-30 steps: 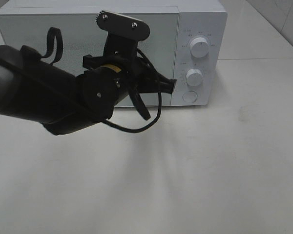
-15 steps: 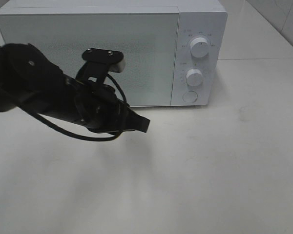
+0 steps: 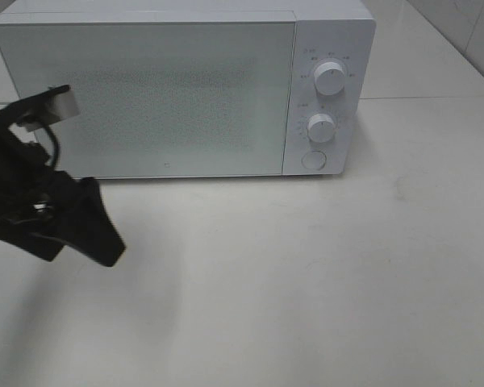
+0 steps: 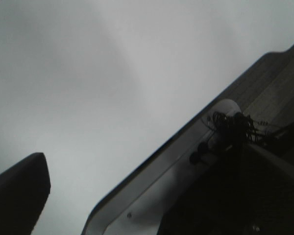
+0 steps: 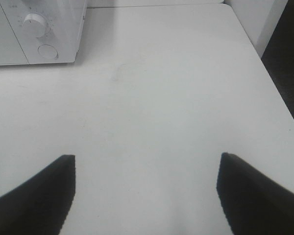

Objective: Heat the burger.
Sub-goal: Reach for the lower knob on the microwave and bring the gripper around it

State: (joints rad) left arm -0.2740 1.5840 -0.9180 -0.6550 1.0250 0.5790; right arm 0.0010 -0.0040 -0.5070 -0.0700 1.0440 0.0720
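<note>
The burger is not in any view. A white microwave (image 3: 145, 97) stands at the back of the table with its door closed; its control panel also shows in the right wrist view (image 5: 54, 29). My left gripper (image 3: 101, 242) hangs over the table's left front, away from the microwave. The left wrist view shows both fingers, set far to the sides, so the jaws stand apart and hold nothing. My right gripper (image 5: 144, 196) is open and empty above bare table to the right of the microwave. It is out of the exterior view.
The microwave panel carries two knobs (image 3: 331, 78) (image 3: 321, 127) and a round button (image 3: 312, 160). The white table (image 3: 306, 282) runs forward and right. Its rounded edge (image 4: 152, 166) and a bundle of cables (image 4: 230, 132) show in the left wrist view.
My left arm has swung away from the right edge of the microwave door, leftward and toward the table's front. The microwave door stays closed throughout.
</note>
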